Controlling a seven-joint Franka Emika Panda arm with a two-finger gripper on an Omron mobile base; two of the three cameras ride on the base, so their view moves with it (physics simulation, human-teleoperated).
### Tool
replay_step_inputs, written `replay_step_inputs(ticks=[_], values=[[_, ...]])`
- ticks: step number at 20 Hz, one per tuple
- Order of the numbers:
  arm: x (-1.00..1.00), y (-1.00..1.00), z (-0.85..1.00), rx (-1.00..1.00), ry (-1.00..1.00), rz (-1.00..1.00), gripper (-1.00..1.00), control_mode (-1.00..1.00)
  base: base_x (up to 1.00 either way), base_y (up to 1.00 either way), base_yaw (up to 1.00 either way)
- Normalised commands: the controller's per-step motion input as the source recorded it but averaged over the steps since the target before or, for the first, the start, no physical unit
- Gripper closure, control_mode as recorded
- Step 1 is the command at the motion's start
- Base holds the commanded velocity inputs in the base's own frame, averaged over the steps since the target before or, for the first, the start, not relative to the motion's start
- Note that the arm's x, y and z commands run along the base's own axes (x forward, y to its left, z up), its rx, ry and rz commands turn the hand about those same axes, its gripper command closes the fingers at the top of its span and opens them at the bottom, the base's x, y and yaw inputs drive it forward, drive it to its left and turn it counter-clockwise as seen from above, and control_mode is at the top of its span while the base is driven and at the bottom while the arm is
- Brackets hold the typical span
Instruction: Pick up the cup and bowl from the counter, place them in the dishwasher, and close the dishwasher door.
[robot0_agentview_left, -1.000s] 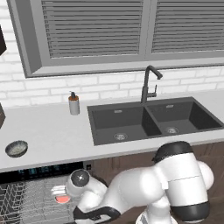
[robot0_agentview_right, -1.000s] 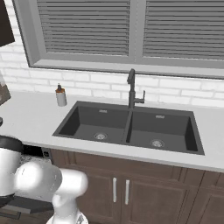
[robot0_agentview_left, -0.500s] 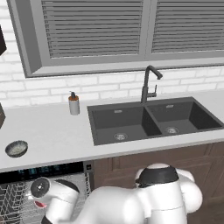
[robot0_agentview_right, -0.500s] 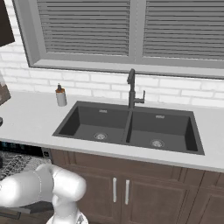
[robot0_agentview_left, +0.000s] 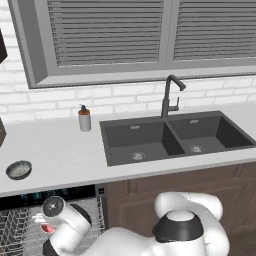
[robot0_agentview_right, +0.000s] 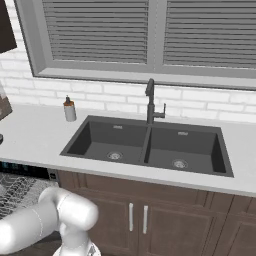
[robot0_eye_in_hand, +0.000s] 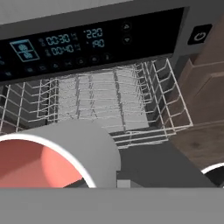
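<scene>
kitchen desk (robot0_agentview_left: 60, 150) with bowl (robot0_agentview_left: 19, 170) left behind; cup (robot0_eye_in_hand: 52, 153), pinched in the pincer, has been lowered over the dishwasher (robot0_eye_in_hand: 105, 100) rack.

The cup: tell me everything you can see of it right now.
The cup is a white cylinder with a red inside, smooth and plain. In the hand view it fills the lower left, its open mouth turned toward the camera, lying tilted in front of the pale wire rack of the open dishwasher. It sits close against the hand, but the pincer's contact with it cannot be made out. The left base view shows a red glimpse beside the arm.
</scene>
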Motion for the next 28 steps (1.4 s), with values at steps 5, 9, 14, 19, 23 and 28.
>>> replay_step_inputs(ticks=[5,9,14,19,23,28], values=[[0.10,-0.19,-0.52,0.20,0.00,0.18,1.00,-1.00,0.00,0.00,0.00],[0.28,0.00,-0.18,0.12,0.00,0.22,1.00,-1.00,0.00,0.00,0.00],[0.35,0.00,0.04,0.05,0.00,0.12,1.00,-1.00,0.00,0.00,0.00],[0.41,0.03,0.04,0.01,0.00,0.01,1.00,-1.00,0.00,0.00,0.00],[0.54,0.04,-0.10,0.00,0.00,0.00,1.00,-1.00,0.00,0.00,0.00],[0.34,0.04,-0.28,0.00,0.01,0.00,1.00,-1.00,0.00,0.00,0.00]])
